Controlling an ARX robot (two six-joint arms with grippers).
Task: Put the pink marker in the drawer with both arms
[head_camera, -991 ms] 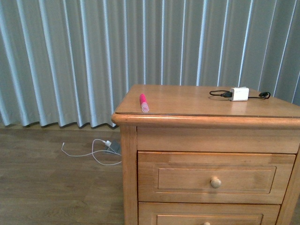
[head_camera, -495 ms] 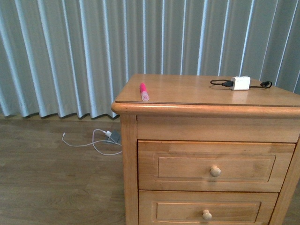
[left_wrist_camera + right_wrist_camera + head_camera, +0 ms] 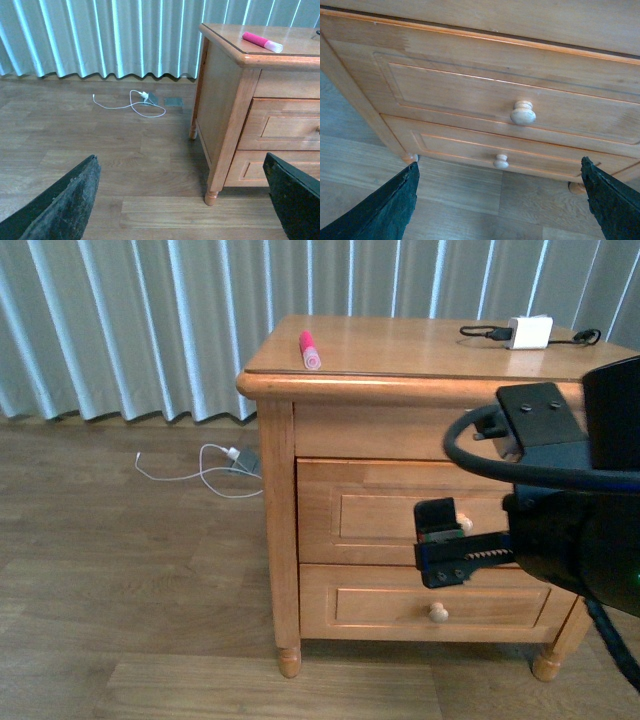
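Pink marker [image 3: 309, 349] on cabinet top [image 3: 400, 345], right pincer [image 3: 437, 543] spread wide, well below

A short, bright pink marker [image 3: 309, 349] lies flat at the wooden cabinet's [image 3: 276, 540] front left top corner. The cabinet's honey-coloured top drawer [image 3: 370, 515] sits shut.

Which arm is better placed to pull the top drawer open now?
Right. The right pincer, open, faces the knob of the drawer, close by. The left pincer hangs beside the cabinet, far from that knob.
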